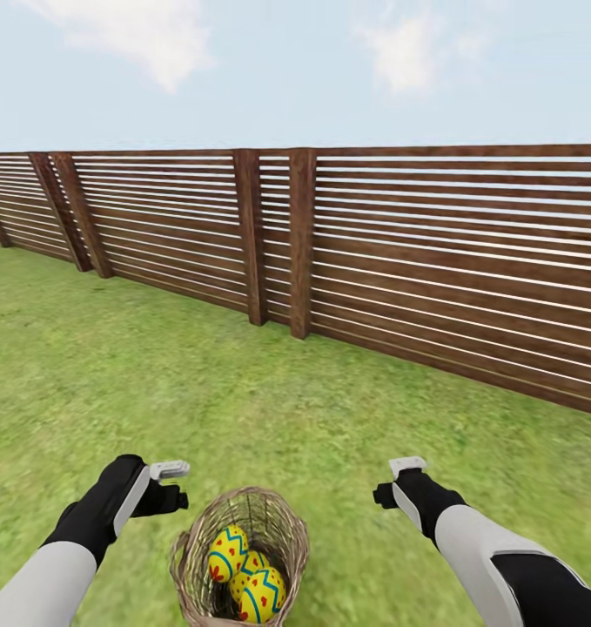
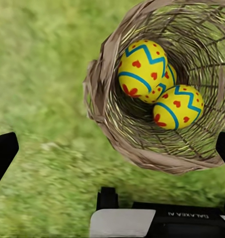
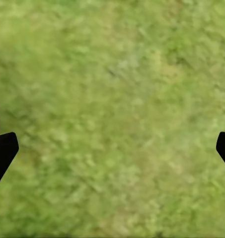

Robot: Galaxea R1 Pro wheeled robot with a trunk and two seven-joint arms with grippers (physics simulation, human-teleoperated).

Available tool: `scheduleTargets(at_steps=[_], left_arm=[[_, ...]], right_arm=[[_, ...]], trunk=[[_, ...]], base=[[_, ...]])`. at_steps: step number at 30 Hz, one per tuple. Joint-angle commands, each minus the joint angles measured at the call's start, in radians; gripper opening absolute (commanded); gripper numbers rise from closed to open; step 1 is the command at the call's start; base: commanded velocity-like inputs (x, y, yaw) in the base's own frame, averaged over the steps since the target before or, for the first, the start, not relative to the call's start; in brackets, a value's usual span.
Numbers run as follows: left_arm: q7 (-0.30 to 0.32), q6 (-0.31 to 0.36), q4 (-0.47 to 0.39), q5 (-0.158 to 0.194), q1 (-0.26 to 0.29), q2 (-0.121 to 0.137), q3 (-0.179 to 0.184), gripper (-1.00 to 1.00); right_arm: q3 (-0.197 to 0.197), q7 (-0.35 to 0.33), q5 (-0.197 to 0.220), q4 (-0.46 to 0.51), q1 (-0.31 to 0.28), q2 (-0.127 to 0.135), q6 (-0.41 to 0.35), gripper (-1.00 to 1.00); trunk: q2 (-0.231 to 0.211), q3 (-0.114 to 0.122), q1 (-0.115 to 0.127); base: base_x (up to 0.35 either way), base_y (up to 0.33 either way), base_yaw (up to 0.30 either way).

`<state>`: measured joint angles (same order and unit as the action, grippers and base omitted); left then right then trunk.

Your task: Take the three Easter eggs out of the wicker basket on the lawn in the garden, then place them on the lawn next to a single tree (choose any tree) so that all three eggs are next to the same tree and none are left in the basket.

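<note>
The wicker basket stands on the lawn close in front of me, between my two arms. Three yellow Easter eggs with blue zigzags and red dots lie together inside it. In the left wrist view the basket and the eggs show from above. My left gripper hovers open just left of the basket's rim, holding nothing. My right gripper hangs open over bare grass to the basket's right, its dark fingertips spread wide. The tree is out of view.
A brown horizontal-slat wooden fence runs across the garden a few metres ahead, slanting nearer on the right. Open grass lies between the fence and the basket and stretches away to the left.
</note>
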<state>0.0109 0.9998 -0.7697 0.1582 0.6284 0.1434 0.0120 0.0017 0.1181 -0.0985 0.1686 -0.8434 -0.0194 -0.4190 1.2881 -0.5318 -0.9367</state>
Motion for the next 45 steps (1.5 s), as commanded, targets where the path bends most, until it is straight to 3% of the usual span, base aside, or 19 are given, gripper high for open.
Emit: scheduleTargets(at_steps=[1,3,9,13,29,36,45], left_arm=[[0.001,0.004,0.011,0.002,0.001,0.001,0.001,1.0],[0.001,0.003,0.029,0.001,0.001,0.001,0.001,1.0],[0.002,-0.001,0.039,0.001,0.001,0.003,0.001,1.0],[0.002,-0.004,0.039,0.001,0.001,0.007,-0.001,1.0],[0.003,-0.036,0.025,0.004,0.002,0.018,-0.011,1.0],[-0.001,-0.031,-0.032,0.001,0.008,0.011,-0.009,1.0],[-0.005,-0.026,-0.039,-0.001,0.019,-0.001,-0.009,1.0]], right_arm=[[0.0,0.0,-0.01,0.002,0.0,0.0,-0.007,1.0],[0.0,-0.005,-0.01,0.004,0.0,0.001,-0.007,1.0],[-0.003,-0.209,-0.008,0.062,-0.005,0.007,-0.01,1.0],[-0.021,-0.308,0.01,0.101,-0.006,0.007,-0.011,1.0],[-0.024,-0.347,0.022,0.117,-0.006,0.005,-0.012,1.0],[-0.022,-0.353,0.022,0.117,-0.006,0.007,-0.012,1.0],[-0.017,-0.353,0.021,0.117,-0.006,0.005,-0.012,1.0]], trunk=[[0.008,-0.004,-0.004],[0.022,-0.01,-0.012],[0.064,-0.029,-0.035],[0.092,-0.042,-0.05],[0.204,-0.092,-0.111],[0.253,-0.114,-0.138],[0.316,-0.142,-0.173]], base=[[0.0,0.0,0.0],[0.0,0.0,0.0],[0.0,0.0,0.0],[0.0,0.0,0.0],[0.0,0.0,0.0],[0.0,0.0,0.0],[0.0,0.0,0.0]])
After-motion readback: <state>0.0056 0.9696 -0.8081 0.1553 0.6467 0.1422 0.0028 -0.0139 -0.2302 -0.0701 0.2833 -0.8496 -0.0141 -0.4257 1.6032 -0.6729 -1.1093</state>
